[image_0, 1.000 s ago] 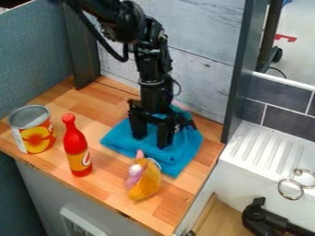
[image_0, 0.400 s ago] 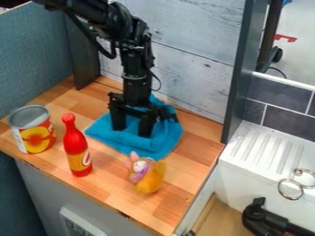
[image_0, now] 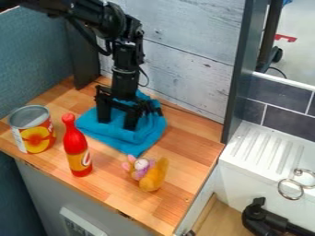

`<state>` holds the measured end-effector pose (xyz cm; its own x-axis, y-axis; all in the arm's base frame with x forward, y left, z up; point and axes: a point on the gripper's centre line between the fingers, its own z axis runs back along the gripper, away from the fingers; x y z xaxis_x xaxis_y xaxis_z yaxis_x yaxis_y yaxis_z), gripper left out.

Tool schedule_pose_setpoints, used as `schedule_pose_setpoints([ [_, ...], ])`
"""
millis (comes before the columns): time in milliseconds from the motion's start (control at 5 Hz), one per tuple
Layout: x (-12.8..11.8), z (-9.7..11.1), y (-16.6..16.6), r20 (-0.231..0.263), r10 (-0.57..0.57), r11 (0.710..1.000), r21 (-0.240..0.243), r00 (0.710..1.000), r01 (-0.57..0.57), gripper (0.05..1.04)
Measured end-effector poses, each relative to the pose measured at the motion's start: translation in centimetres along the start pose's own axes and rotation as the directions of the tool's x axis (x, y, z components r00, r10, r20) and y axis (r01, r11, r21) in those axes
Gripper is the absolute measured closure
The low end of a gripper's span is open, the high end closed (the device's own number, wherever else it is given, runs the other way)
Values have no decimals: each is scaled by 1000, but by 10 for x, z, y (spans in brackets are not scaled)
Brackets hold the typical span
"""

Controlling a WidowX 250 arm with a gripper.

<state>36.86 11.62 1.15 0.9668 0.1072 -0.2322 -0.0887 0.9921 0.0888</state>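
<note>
The fingers (image_0: 131, 120) stand open, seemingly touching the blue cloth (image_0: 117, 138); the red bottle's (image_0: 74, 142) label (image_0: 75, 161) is white-marked.

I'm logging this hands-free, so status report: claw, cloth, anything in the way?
Claw open, fingers down at blue cloth. Cloth rumpled on wooden counter. Plush toy off its near corner; nothing seems to block the claw.

One camera looks down at a slant from before the wooden counter (image_0: 188, 156), facing the whitewashed plank wall (image_0: 184, 50), near enough for the counter to dominate.
</note>
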Motion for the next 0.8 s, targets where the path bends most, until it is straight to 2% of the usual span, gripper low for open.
schedule_pose_setpoints([
  [400, 2, 9, 38, 9, 54, 996, 69, 998, -55, 83],
  [800, 1, 7, 58, 27, 94, 992, 84, 995, -96, 83],
])
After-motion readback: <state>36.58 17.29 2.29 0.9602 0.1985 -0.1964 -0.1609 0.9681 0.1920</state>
